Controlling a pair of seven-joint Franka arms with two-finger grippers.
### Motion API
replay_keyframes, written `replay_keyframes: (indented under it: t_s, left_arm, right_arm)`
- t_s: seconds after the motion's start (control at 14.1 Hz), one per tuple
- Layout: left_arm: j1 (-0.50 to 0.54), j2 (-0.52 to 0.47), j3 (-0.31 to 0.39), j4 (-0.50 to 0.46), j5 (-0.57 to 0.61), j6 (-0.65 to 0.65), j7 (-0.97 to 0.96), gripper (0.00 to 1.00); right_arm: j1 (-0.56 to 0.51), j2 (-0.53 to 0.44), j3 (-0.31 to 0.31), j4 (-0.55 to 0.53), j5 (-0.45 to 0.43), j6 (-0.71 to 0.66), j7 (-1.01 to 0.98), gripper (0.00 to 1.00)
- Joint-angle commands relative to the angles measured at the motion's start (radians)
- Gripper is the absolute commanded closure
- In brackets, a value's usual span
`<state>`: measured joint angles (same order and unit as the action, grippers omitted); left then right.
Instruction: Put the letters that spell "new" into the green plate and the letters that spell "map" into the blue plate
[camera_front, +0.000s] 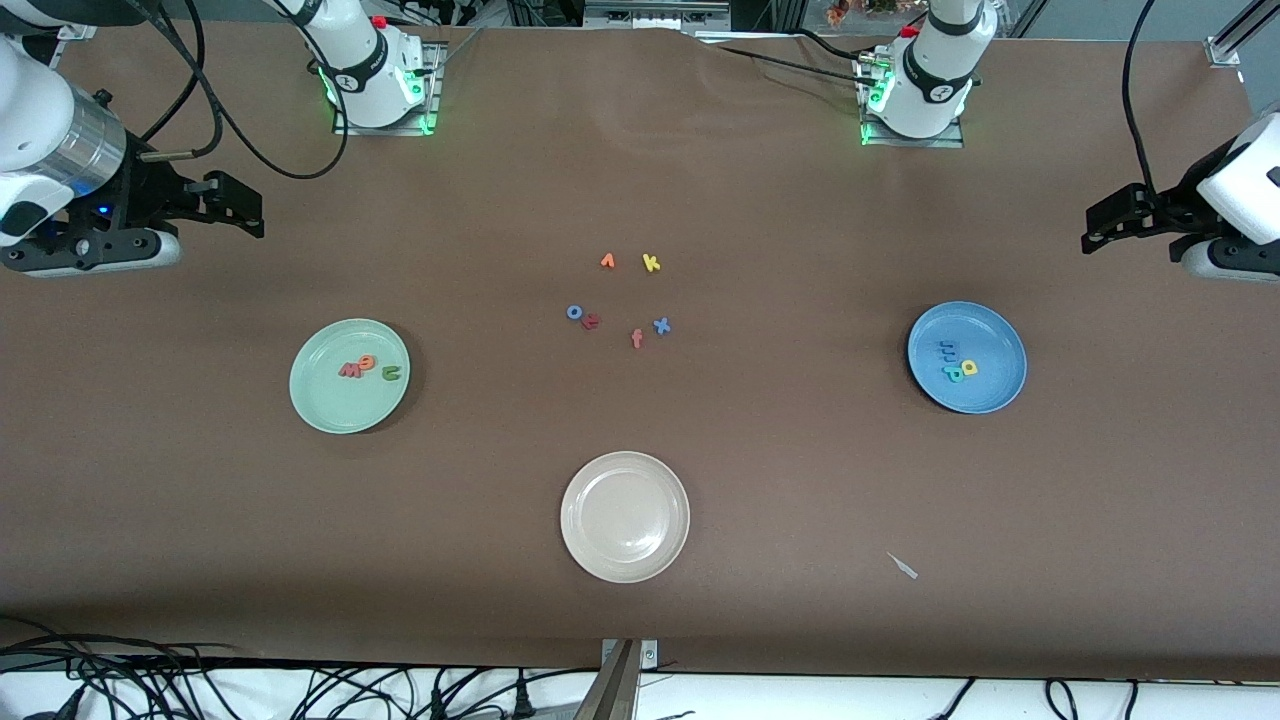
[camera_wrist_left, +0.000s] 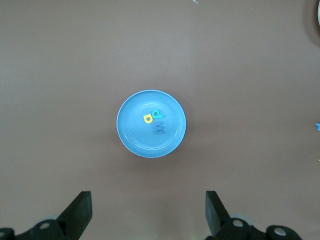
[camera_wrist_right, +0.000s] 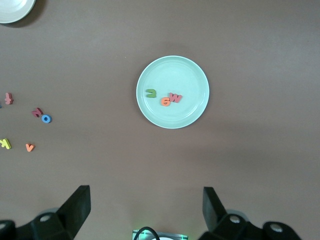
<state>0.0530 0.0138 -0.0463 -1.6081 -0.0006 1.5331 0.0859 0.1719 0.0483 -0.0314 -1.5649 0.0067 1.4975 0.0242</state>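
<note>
- In the green plate (camera_front: 325, 400), at the right arm's end of the tabletop (camera_front: 800, 500), lie the green "n" (camera_front: 391, 374), orange "e" (camera_front: 368, 364) and red-pink "w" (camera_front: 350, 371).
- In the blue plate (camera_front: 990, 395) lie the blue "m" (camera_front: 947, 349), yellow "a" (camera_front: 969, 368) and teal "p" (camera_front: 955, 375), the "p" at about six o'clock from the "m".
- Left hand (camera_front: 1100, 235) and right hand (camera_front: 245, 205) both hang wide open and empty over bare tabletop.
- Both words look sorted; I judge nothing remains but to stay clear.
</note>
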Motion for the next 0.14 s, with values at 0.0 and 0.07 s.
replay_keyframes:
  t_s: [0.0, 0.07]
  left_arm:
    - [-0.004, -0.006, 0.002, -0.01, 0.005, 0.012, 0.02, 0.0]
    - [-0.004, -0.006, 0.002, -0.01, 0.005, 0.012, 0.02, 0.0]
  right_arm:
    - [-0.015, 0.005, 0.008, 0.017, -0.004, -0.008, -0.009, 0.0]
    - [-0.014, 0.005, 0.008, 0.017, -0.01, -0.008, -0.009, 0.0]
